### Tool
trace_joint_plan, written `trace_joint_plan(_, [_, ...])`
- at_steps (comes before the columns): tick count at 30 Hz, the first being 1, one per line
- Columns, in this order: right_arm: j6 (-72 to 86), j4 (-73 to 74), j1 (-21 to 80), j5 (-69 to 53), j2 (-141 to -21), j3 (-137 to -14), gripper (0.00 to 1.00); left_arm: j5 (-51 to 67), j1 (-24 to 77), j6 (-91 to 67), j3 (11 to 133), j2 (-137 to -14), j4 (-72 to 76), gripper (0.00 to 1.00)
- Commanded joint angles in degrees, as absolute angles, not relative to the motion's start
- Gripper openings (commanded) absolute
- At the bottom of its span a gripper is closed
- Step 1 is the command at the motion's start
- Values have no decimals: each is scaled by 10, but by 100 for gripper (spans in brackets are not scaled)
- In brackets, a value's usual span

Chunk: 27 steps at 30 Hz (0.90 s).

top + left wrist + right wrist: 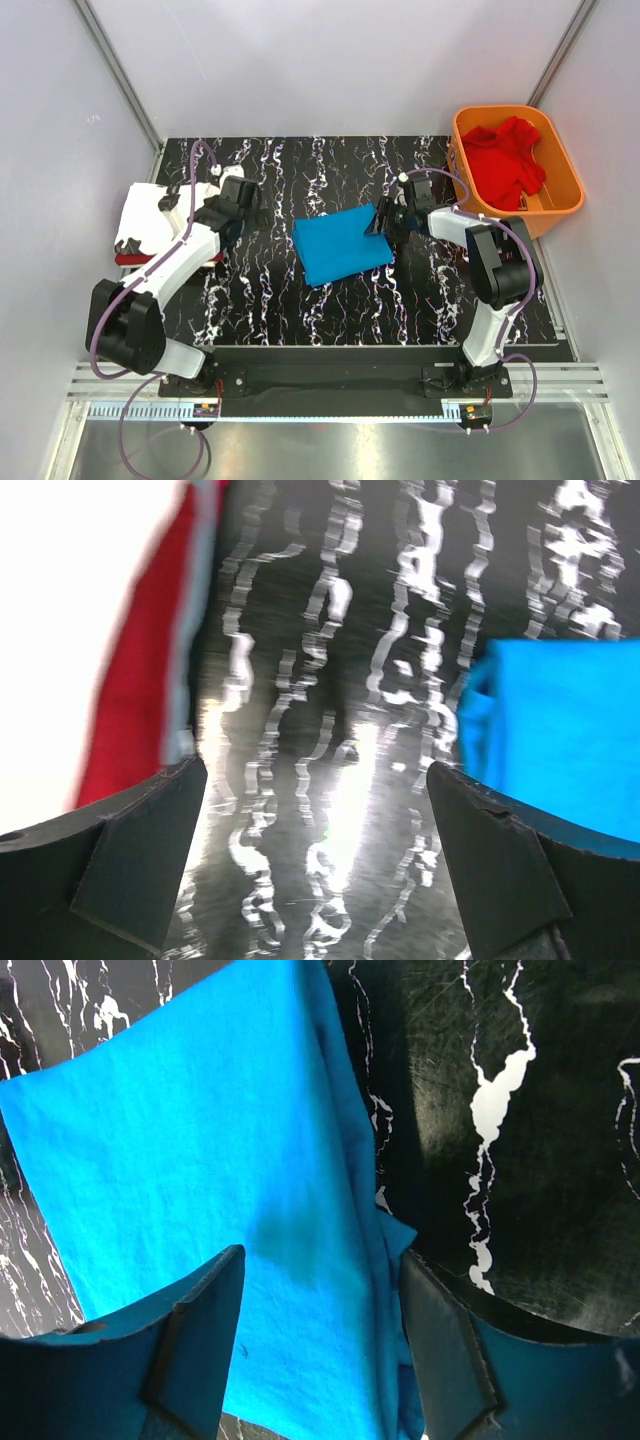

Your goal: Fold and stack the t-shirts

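Black marbled table (260, 290), from above: the folded blue t-shirt (340, 245) lies at the right gripper (378, 222) fingertips, with the white t-shirt (140, 210) and dark red t-shirt (130, 259) beside the left gripper (245, 200). Left wrist: fingers (150, 830) spread, empty, over bare table. Right wrist: fingers (200, 1340) spread, straddling the blue t-shirt's edge.

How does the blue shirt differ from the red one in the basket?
The bright blue cloth t-shirt lies folded flat on the black marbled table; the red cloth t-shirt sits crumpled in the orange plastic basket. The right tool is at the blue one's edge; none is near the red. Both are cloth.
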<state>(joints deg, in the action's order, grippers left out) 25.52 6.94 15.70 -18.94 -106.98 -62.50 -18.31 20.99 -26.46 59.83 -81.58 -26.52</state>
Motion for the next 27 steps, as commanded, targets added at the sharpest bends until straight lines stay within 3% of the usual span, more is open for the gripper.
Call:
trace_joint_plan(1, [261, 54, 169, -184, -1059, -614, 67, -217, 209, -244, 614, -800, -287, 99])
trace_joint_plan(6, [272, 51, 189, -179, -1042, -589, 60, -114, 226, -280, 582, -806, -238, 97])
trace_joint_plan(12, [282, 44, 253, -161, -995, -541, 59, -79, 246, -305, 553, -818, -202, 99])
trace_joint_plan(18, [270, 80, 252, -99, -957, -530, 70, -163, 247, -289, 571, -813, -244, 99])
trace_joint_plan(25, [272, 84, 252, -80, -955, -547, 72, -327, 246, -244, 667, -918, -320, 99])
trace_joint_plan(27, [274, 83, 252, -56, -950, -548, 81, -328, 246, -242, 678, -939, -315, 99])
